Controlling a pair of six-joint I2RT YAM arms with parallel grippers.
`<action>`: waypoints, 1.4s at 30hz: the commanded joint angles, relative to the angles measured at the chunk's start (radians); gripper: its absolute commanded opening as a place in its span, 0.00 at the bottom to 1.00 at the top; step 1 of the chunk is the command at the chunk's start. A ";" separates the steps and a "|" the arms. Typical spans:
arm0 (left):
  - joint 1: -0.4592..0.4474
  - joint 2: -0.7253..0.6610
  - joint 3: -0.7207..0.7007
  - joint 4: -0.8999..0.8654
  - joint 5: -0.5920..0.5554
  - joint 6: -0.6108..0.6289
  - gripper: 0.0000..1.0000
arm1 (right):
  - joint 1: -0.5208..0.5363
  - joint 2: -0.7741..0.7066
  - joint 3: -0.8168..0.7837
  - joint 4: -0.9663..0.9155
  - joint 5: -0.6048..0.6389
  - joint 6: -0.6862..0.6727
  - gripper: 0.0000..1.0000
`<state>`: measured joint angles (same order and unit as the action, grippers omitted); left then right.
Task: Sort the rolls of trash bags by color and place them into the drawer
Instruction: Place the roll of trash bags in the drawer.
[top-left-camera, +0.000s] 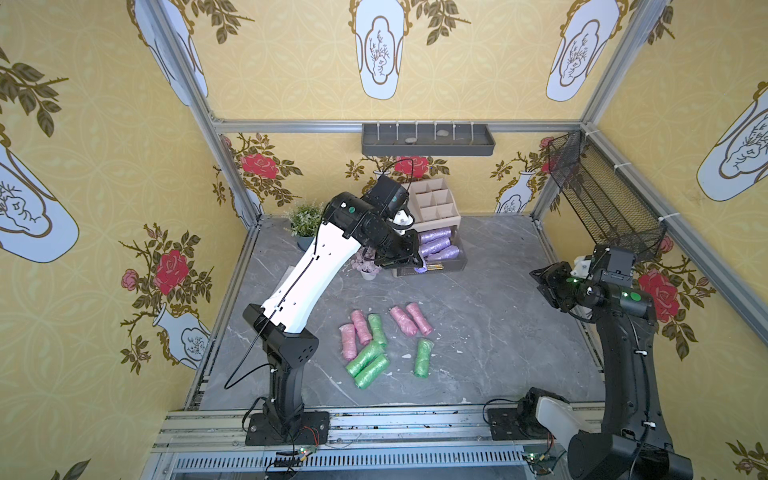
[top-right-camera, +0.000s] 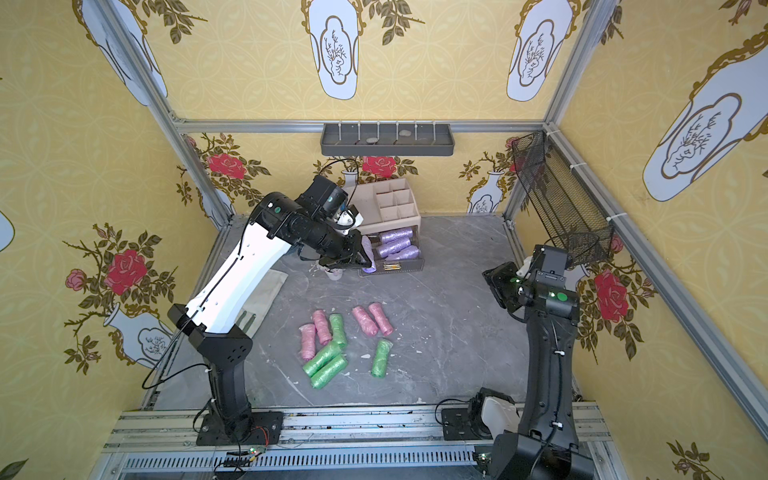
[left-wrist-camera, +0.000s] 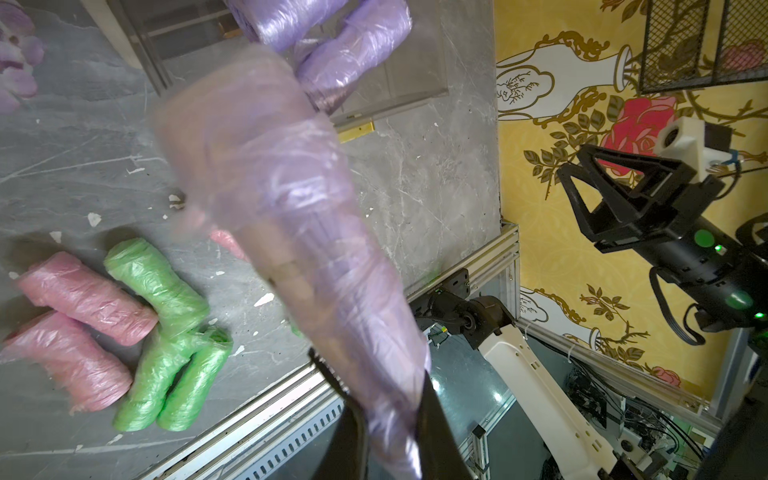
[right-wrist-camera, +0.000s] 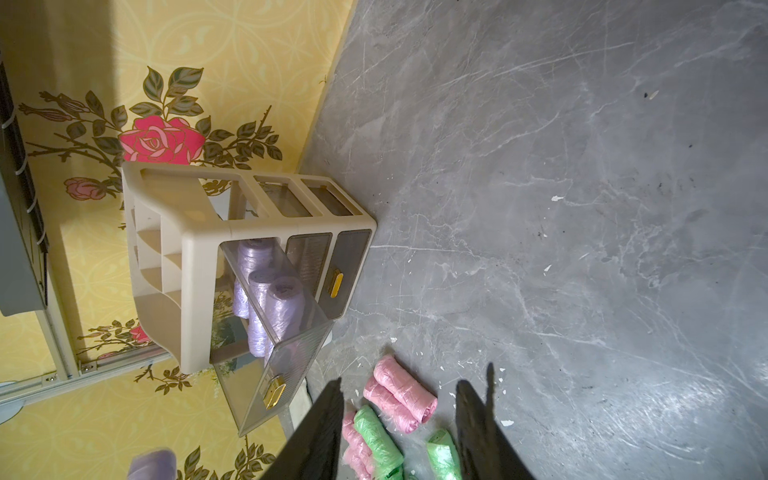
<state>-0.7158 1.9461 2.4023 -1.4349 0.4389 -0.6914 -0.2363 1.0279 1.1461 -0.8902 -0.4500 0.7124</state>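
I read three pastels off the film: pink rolls (top-left-camera: 405, 322), green rolls (top-left-camera: 365, 358) and purple rolls (top-left-camera: 436, 245). The tabletop (top-left-camera: 490, 324) is grey, veined white like marble. The drawer (right-wrist-camera: 291, 361) is smoky and see-through with a gold handle (right-wrist-camera: 275, 391), and its organizer (top-left-camera: 436, 203) is beige. On my left wrist feed the lilac roll (left-wrist-camera: 282, 208) looks glossy and translucent, and the fingers (left-wrist-camera: 436, 432) are black. The walls (top-left-camera: 104, 187) are yellow, printed with red roses and pale blue vases.
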 joint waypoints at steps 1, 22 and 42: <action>0.014 0.030 0.017 0.024 0.029 0.022 0.00 | -0.004 0.006 -0.005 0.014 -0.007 -0.014 0.45; 0.068 0.172 0.054 0.025 0.004 0.079 0.00 | -0.014 0.018 -0.029 0.030 -0.012 -0.022 0.45; 0.104 0.256 0.110 0.024 -0.004 0.091 0.00 | -0.015 0.032 -0.035 0.043 -0.013 -0.021 0.45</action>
<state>-0.6186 2.1880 2.5061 -1.4033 0.4446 -0.6106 -0.2504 1.0557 1.1145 -0.8791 -0.4637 0.7029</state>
